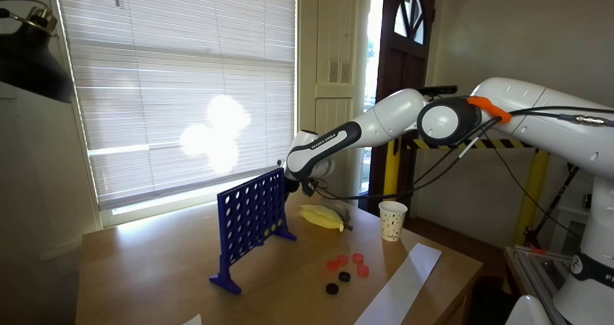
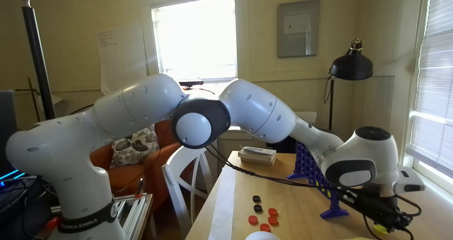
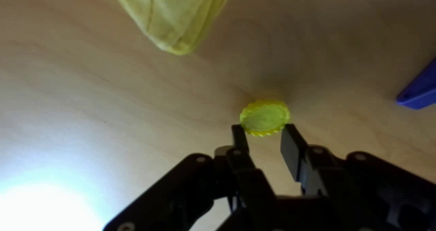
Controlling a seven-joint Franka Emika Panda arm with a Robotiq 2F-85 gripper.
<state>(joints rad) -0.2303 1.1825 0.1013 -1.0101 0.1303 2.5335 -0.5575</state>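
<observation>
Gripping a yellow disc [image 3: 265, 118] by its edge, the fingers [image 3: 240, 139] point down over the table [image 1: 158, 262], near a yellow fabric piece [image 1: 321, 216] and a blue rack [image 1: 252, 214].

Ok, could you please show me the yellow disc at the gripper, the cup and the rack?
Yellow disc [image 3: 265, 118]: wrist view, on its flat face.
Cup [image 1: 392, 225]: in an exterior view, on its side wall.
Rack [image 1: 252, 214]: in an exterior view, on its holed panel.

- "FRANKA EMIKA", there it is, on the Panda arm's wrist link [image 1: 324, 145]!
- And "RANKA EMIKA" round its black base band [image 2: 86, 220]!
- Handwriting near the paper sheet [image 2: 124, 64]'s upper-left corner: too small to read.
</observation>
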